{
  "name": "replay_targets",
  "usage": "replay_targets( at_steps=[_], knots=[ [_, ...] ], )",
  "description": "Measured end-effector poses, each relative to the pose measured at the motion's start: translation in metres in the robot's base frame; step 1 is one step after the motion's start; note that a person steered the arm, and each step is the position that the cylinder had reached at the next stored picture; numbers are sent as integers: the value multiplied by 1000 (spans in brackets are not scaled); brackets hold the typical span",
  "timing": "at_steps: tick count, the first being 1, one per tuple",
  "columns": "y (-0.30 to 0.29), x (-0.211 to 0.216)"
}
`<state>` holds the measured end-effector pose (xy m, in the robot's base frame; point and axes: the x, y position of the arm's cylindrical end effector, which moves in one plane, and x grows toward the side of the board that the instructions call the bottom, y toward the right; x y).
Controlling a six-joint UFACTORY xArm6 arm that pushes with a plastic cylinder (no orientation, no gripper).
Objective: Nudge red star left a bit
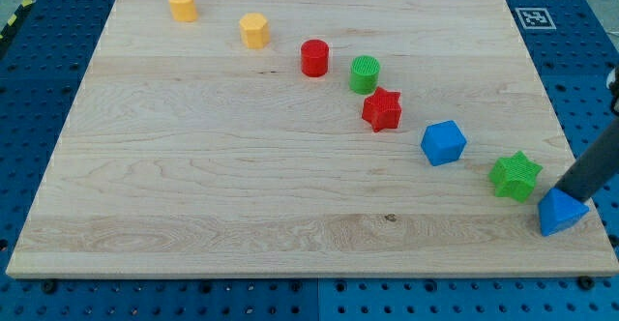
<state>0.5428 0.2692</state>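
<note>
Leaning from the right, my tip [560, 196] touches the blue triangle [561, 213].

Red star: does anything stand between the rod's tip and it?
Yes. My tip is by the blue triangular block; the green star block and blue cube lie roughly between it and the red star block.

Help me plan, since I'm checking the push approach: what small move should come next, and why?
Probably travel up-left to the red star's right side, passing the blue cube. My tip sits far right, by the blue triangular block and green star, so no leftward push is possible yet.
</note>
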Motion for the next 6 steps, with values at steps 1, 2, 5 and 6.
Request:
replay_targets(
  at_steps=[1,2,5,6],
  knots=[
    [-22,-53],
    [-40,-98],
    [-162,-116],
    [-182,-124]
  ],
)
